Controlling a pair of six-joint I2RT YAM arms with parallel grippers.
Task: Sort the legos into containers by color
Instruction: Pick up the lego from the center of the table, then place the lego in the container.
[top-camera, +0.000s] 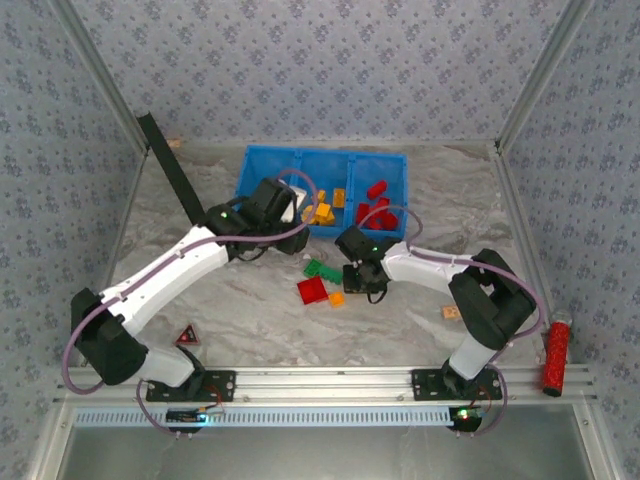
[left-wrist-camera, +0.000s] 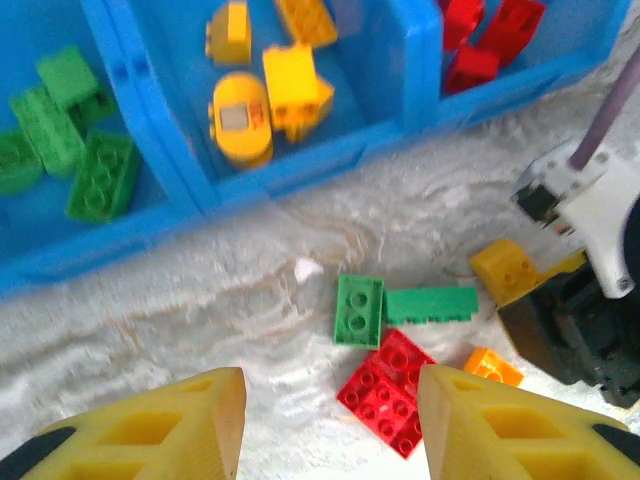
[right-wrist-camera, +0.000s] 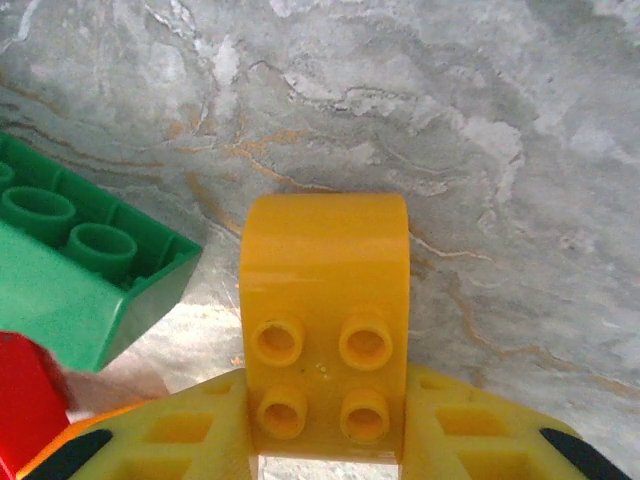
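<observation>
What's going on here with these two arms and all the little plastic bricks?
It's a sort by color into a blue tray: green in one end compartment, yellow in the middle, red in the other end. The right gripper is closed on a yellow brick down at the table. The left gripper hangs open and empty near the tray. Two green bricks, two red ones and a small orange one lie loose, not yet sorted.

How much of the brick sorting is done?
Many bricks already lie sorted by color in the tray. The right pincer grips a yellow brick. Left on the table: two green bricks, two red bricks, an orange brick.
</observation>
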